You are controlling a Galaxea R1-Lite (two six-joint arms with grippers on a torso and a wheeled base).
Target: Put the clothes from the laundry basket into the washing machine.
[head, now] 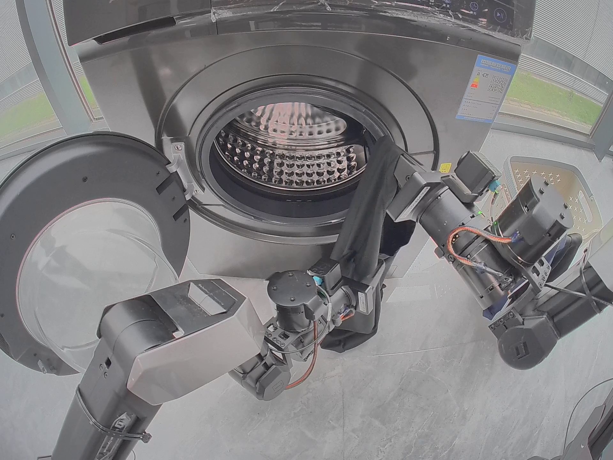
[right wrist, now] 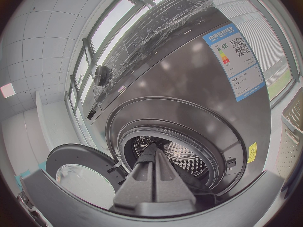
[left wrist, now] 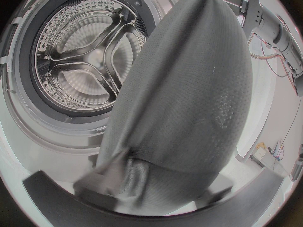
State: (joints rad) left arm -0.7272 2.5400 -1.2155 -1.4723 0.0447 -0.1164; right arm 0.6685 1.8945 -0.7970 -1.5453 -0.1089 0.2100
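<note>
A dark garment [head: 367, 218] hangs in front of the washing machine [head: 306, 52], just right of its open drum [head: 287, 148]. My right gripper [head: 391, 154] is shut on the garment's top end at the right rim of the opening. In the right wrist view its fingers [right wrist: 142, 180] are pressed together with the dark cloth [right wrist: 192, 182] trailing off them. My left gripper [head: 361, 276] sits lower, at the garment's bottom part. In the left wrist view its fingers [left wrist: 90, 188] stand apart and the cloth [left wrist: 189, 95] bulges between and over them.
The round door [head: 83, 225] is swung open to the left of the machine. The beige perforated laundry basket [head: 565, 186] stands on the floor to the right, behind my right arm. Grey tiled floor [head: 415, 391] lies in front.
</note>
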